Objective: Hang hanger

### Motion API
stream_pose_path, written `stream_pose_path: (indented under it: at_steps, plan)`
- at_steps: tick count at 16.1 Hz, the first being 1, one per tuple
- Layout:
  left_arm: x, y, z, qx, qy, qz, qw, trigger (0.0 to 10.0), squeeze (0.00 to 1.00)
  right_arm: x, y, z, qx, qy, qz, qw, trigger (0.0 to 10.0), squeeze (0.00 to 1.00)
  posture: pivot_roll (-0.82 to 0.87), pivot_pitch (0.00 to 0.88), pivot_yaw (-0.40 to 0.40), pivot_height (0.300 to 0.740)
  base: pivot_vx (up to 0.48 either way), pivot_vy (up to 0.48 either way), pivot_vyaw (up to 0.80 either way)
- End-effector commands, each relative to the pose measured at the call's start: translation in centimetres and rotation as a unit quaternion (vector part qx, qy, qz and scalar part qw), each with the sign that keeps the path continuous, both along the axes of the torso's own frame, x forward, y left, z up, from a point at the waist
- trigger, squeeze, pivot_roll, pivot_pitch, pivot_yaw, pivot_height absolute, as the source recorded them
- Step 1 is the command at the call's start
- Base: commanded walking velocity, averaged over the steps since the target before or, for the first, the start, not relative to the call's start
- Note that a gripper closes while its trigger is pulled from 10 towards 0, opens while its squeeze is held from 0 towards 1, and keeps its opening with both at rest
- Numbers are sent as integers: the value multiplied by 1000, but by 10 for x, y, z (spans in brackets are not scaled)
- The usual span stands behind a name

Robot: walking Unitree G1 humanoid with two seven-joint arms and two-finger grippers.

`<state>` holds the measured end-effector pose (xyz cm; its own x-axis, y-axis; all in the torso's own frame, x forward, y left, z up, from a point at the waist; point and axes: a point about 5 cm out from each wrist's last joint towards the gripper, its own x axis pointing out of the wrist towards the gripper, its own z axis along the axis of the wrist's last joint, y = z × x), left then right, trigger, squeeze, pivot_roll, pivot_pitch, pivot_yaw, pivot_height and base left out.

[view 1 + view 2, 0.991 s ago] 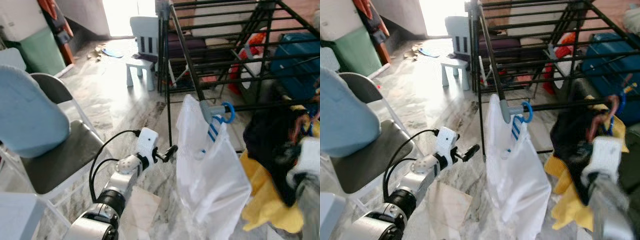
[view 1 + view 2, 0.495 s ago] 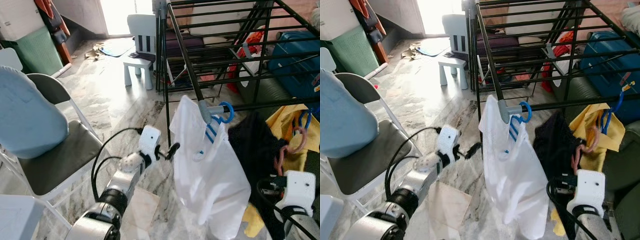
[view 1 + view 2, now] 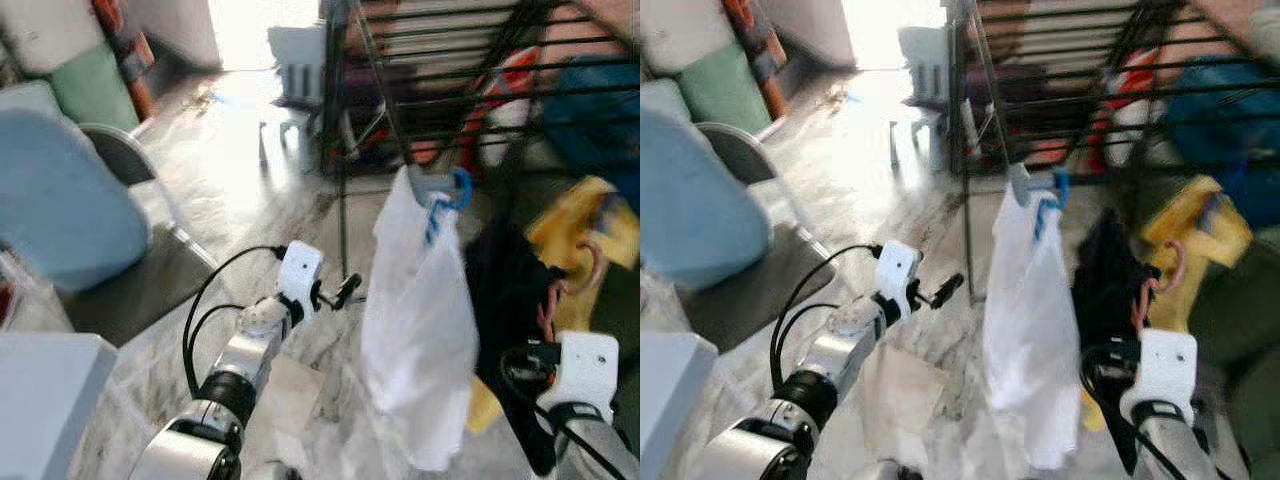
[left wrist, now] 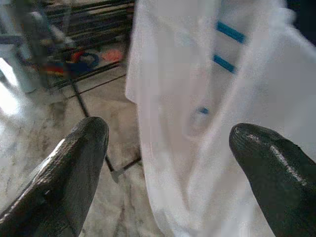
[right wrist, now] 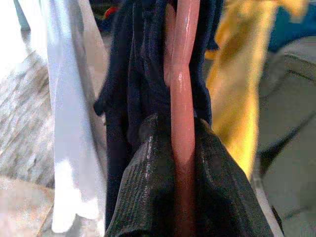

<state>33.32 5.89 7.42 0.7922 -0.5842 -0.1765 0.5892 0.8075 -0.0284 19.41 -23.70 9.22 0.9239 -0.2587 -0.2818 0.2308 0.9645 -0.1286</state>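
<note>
The right pincer (image 5: 182,197) grips the pink hanger (image 5: 181,89) between its fingers.

A pink hanger (image 5: 181,98) stands upright, draped with a dark navy garment (image 5: 136,74).

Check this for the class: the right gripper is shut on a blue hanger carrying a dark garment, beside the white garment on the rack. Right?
Not quite. The hanger in the right gripper is pink, as the right wrist view shows. It carries the dark garment, beside the white garment on the rack.
</note>
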Motion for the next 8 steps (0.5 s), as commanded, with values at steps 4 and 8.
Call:
stream_pose_path:
  at_steps: [4,8]
  plan:
    - [1,8,7,25,-11,-57,998,10000,0,-4,4,-1,-5,2,-5,1000,10000,0,-118,0,74,740,-368,0,0]
    - [-2,22,3,65,-8,-114,991,10000,0,-3,5,-8,-6,13,-8,1000,10000,0,-98,0,66,740,-364,0,0]
